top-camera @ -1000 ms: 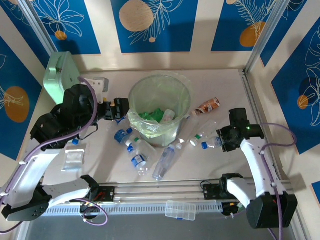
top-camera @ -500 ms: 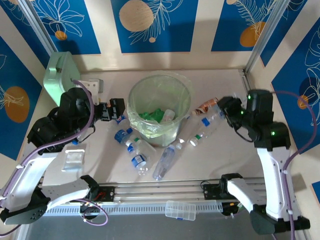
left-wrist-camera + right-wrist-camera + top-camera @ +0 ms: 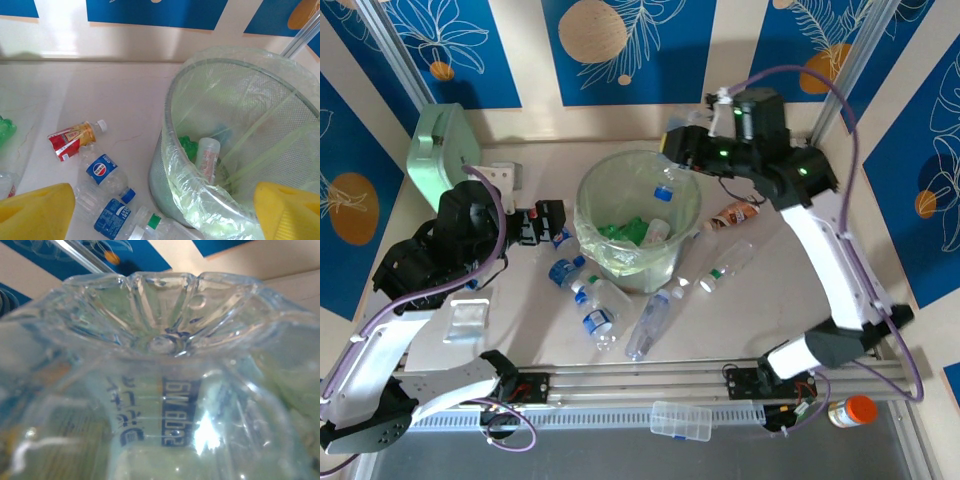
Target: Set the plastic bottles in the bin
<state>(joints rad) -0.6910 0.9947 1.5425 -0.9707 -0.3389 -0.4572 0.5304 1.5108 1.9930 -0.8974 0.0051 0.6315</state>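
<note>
Top external view: the bin (image 3: 588, 195) sits mid-table, with dropped bottles (image 3: 206, 157) already inside it. The right gripper (image 3: 678, 150) has swung from 3 o'clock of the bin up to its rim at about 1 o'clock. Its jaws are clamped on a clear bottle (image 3: 666, 183), which hangs blue cap down over the opening. The left gripper (image 3: 542, 222) waits at 9 o'clock, jaws spread and empty. A release looks due next. Loose bottles (image 3: 595, 310) lie from 3 round to 8 o'clock.

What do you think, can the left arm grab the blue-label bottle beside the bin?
Probably yes: the left end effector hangs open near the blue-label bottle, and nothing covers it.
</note>
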